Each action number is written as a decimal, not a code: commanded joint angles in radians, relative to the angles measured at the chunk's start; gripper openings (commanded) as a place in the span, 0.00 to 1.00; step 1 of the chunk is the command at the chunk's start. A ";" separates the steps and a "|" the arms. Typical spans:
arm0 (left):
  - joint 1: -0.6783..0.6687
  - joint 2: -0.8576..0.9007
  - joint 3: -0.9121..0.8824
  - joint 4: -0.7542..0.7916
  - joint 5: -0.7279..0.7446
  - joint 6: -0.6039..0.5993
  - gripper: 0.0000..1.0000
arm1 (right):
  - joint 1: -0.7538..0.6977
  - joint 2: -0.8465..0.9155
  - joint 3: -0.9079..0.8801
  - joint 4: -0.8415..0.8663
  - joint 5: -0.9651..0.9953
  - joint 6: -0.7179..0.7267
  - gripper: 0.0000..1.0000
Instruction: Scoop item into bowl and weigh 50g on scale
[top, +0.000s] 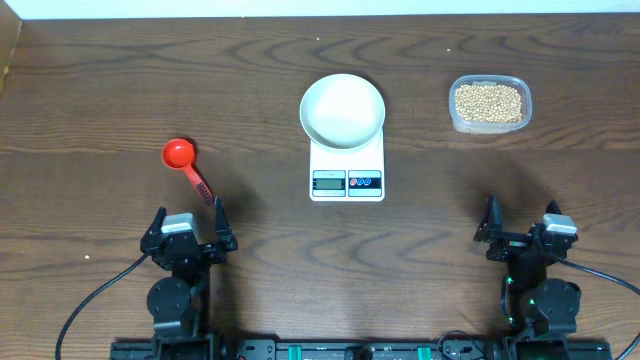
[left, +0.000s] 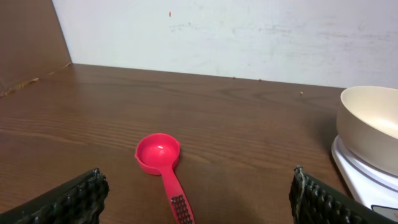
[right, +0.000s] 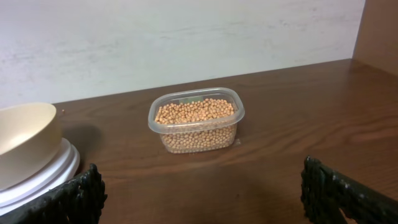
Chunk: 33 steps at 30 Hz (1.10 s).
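Farthest left on the tabletop lies the red scoop (top: 190, 170). Its cup is at the far end, and its handle runs back and slightly rightward toward my left end effector (top: 190, 222). That long axis is what the first pickup turns on, I judge. The handle tip sits just ahead of my left fingers (left: 68, 200), which are spread wide with nothing between them. My left arm is clearly the nearer one. The left wrist view cuts off the handle's near end at the bottom edge.

In the middle, the white bowl (top: 342, 110) sits on the far part of the scale (top: 347, 181) and looks empty from above. The display is too small to read.

To the right, well apart from the scale, the soybeans (top: 489, 102) fill the clear tub (top: 452, 112). It lies straight ahead of my right end effector (top: 520, 228), which is also wide open and empty. Both wrist views show only a cropped edge of the bowl and scale.
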 joint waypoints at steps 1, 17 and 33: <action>0.005 -0.005 -0.033 -0.014 -0.024 0.014 0.95 | -0.003 0.001 -0.002 -0.002 0.011 -0.006 0.99; 0.005 -0.005 -0.033 -0.014 -0.024 0.014 0.95 | -0.003 0.001 -0.002 -0.002 0.011 -0.006 0.99; 0.005 -0.005 -0.033 -0.011 -0.026 0.070 0.95 | -0.003 0.002 -0.002 -0.003 0.011 -0.006 0.99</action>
